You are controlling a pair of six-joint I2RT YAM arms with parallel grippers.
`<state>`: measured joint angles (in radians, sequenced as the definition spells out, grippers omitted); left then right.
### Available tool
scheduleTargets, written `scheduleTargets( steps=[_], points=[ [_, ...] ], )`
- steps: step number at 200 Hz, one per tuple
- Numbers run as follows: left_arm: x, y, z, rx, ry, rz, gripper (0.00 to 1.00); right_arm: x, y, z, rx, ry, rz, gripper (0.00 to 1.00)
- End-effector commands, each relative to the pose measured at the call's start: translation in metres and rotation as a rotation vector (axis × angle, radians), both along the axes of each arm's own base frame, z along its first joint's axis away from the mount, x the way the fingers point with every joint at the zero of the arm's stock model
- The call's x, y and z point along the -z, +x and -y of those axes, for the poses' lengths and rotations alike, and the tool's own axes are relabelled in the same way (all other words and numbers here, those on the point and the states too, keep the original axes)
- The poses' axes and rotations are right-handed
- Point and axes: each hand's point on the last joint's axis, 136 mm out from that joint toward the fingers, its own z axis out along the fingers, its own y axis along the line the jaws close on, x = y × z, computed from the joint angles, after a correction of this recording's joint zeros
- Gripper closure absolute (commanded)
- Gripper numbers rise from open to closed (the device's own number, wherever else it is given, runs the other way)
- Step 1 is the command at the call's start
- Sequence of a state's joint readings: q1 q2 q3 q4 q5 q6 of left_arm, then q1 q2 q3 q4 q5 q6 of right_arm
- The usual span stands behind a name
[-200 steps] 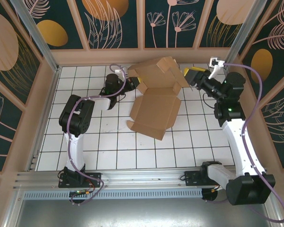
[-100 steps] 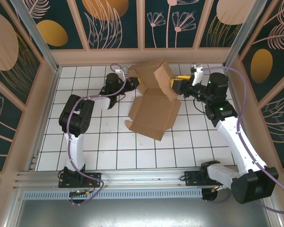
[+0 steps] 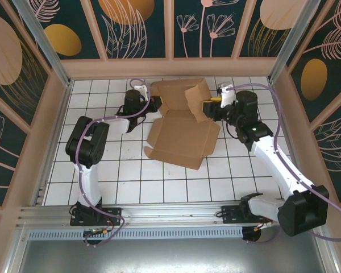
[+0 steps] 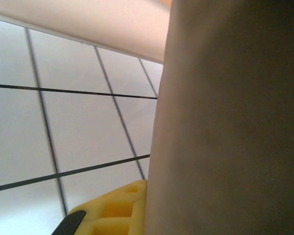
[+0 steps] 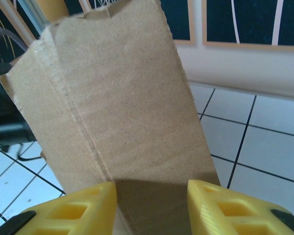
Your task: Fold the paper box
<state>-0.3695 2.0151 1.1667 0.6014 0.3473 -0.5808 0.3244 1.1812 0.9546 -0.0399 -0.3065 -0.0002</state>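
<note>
1. The paper box (image 3: 182, 133) lies on the white-tiled tabletop (image 3: 108, 170), a little toward 12 o'clock from the middle. It is only half formed: one broad panel lies flat toward 6 o'clock, and the far panels and flaps rise toward 12.
2. The left pincer (image 3: 152, 104) sits at the box's 10 o'clock edge, shut tight. In its wrist view cardboard stands right against its yellow finger (image 4: 110, 213), so it appears to be pinching a side flap there. I read this as an anchor that keeps the light box from sliding or turning when the other arm works on it.
3. The right pincer (image 3: 206, 104) reaches in from 2 o'clock with its jaws about half apart, both in front of the broad face of an upright flap (image 5: 117, 98). I cannot tell whether they press the card yet.
4. A crease runs down that flap. Pushing on its broad face probably gives some control over where it bends.
5. Judged step: reaching for the 2 o'clock flap to fold it inward. The task looks less than half done, with no wall tucked or locked.
6. Risks: the corrugated card could buckle away from its crease, or the box could lift off the tiles.
</note>
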Motion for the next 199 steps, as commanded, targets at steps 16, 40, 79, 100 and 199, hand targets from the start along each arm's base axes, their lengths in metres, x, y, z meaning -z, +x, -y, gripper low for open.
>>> scheduleTargets(
  steps=[16, 40, 79, 100, 199],
  points=[
    [-0.020, -0.013, -0.026, -0.062, 0.154, 0.115, 1.00, 0.043, 0.010, -0.011, 0.005, -0.021, -0.037, 0.61],
    [-0.017, -0.029, -0.046, -0.127, 0.204, 0.147, 1.00, 0.069, 0.011, -0.016, 0.006, -0.040, -0.078, 0.62],
    [-0.009, -0.041, -0.063, -0.174, 0.271, 0.157, 1.00, 0.092, 0.008, -0.025, -0.002, -0.048, -0.103, 0.64],
    [-0.007, -0.039, -0.071, -0.210, 0.302, 0.146, 1.00, 0.097, 0.003, -0.031, -0.020, -0.047, -0.101, 0.60],
    [0.013, -0.031, -0.086, -0.287, 0.380, 0.093, 1.00, 0.094, -0.022, -0.029, -0.086, -0.039, -0.026, 0.57]
  ],
)
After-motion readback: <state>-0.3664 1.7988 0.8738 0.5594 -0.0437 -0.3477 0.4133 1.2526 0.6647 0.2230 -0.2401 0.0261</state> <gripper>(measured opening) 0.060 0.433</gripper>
